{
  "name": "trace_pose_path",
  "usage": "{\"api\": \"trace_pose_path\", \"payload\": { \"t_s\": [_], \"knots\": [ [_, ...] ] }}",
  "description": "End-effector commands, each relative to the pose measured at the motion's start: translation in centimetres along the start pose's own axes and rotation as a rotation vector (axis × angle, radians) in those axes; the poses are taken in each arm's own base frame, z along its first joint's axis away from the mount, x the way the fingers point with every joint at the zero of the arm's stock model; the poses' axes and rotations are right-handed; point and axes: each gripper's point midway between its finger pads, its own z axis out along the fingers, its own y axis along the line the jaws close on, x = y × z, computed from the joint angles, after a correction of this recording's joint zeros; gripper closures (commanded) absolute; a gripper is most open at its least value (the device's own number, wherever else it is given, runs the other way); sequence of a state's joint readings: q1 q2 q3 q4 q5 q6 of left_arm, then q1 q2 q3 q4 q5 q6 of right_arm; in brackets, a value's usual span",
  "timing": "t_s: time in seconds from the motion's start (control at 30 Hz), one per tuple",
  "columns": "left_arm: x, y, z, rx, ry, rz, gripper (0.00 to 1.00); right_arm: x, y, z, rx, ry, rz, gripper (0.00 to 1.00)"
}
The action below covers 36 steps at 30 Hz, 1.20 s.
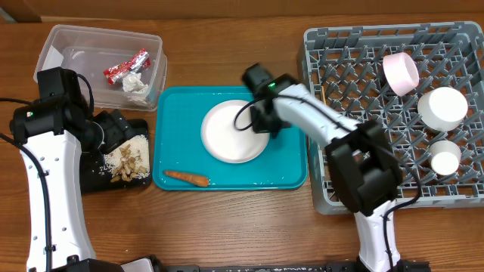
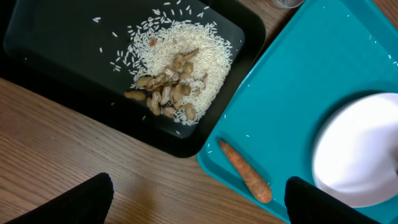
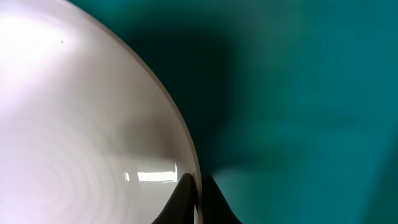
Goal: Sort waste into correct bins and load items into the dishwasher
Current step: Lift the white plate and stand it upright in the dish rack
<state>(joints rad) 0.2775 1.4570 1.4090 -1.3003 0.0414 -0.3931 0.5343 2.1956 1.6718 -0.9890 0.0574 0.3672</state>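
Observation:
A white round plate lies on the teal tray. My right gripper is shut on the plate's right rim, one finger on each side of the edge. My left gripper hangs open over the black tray, holding nothing. The black tray holds rice with brown scraps. An orange carrot piece rests at the teal tray's front left corner. The clear tub holds a red-and-silver wrapper and a white tissue.
The grey dish rack fills the right side. On its right part sit a pale cup on its side, a white bowl and a smaller white bowl. The right arm reaches from the rack's front edge over the teal tray.

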Motion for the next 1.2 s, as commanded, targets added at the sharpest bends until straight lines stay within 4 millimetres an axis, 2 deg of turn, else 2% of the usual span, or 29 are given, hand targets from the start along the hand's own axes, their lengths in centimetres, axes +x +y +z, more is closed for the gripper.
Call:
{"api": "trace_pose_path", "payload": {
  "t_s": [0.0, 0.2, 0.23, 0.3, 0.37, 0.4, 0.43, 0.47, 0.53, 0.57, 0.63, 0.73, 1.03, 1.17],
  "knots": [
    [-0.3, -0.3, -0.7, 0.021, -0.022, -0.016, 0.1, -0.8, -4.1, -2.4, 0.071, -0.036, -0.003, 0.96],
    [-0.4, -0.3, -0.7, 0.022, -0.025, -0.017, 0.1, -3.2, -5.8, -12.7, 0.018, -0.27, -0.083, 0.96],
    [-0.4, -0.3, -0.7, 0.023, -0.027, -0.017, 0.1, -3.7, -7.0, -15.6, 0.036, -0.349, -0.068, 0.96],
    [-0.5, -0.3, -0.7, 0.024, -0.029, -0.016, 0.1, -4.2, -9.2, -18.9, 0.099, -0.443, -0.026, 0.96],
    [-0.5, -0.3, -0.7, 0.024, -0.03, -0.016, 0.1, -4.5, -12.7, -22.7, 0.222, -0.553, 0.044, 0.96],
    [-0.5, -0.4, -0.7, 0.024, -0.03, -0.016, 0.1, -4.3, -16.5, -26.1, 0.378, -0.639, 0.127, 0.96],
    [-0.6, -0.4, -0.7, 0.025, -0.031, -0.016, 0.1, -3.9, -18.3, -27.5, 0.458, -0.673, 0.183, 0.96],
    [-0.6, -0.4, -0.7, 0.025, -0.032, -0.016, 0.1, -3.0, -21.0, -29.5, 0.586, -0.724, 0.299, 0.96],
    [-0.6, -0.4, -0.7, 0.026, -0.034, -0.016, 0.1, -1.1, -25.0, -33.0, 0.839, -0.799, 0.469, 0.96],
    [-0.6, -0.4, -0.7, 0.026, -0.034, -0.016, 0.1, -0.7, -25.8, -33.6, 0.896, -0.806, 0.488, 0.96],
    [-0.7, -0.4, -0.7, 0.026, -0.035, -0.016, 0.1, -0.6, -26.5, -33.6, 0.929, -0.797, 0.5, 0.96],
    [-0.7, -0.4, -0.7, 0.027, -0.036, -0.016, 0.1, -0.7, -27.4, -32.5, 0.947, -0.762, 0.505, 0.96],
    [-0.7, -0.4, -0.7, 0.026, -0.035, -0.015, 0.09, -1.2, -29.8, -26.2, 1.024, -0.587, 0.47, 0.96],
    [-0.7, -0.4, -0.7, 0.027, -0.036, -0.015, 0.09, -1.7, -29.9, -23.4, 1.03, -0.515, 0.433, 0.96]
  ]
}}
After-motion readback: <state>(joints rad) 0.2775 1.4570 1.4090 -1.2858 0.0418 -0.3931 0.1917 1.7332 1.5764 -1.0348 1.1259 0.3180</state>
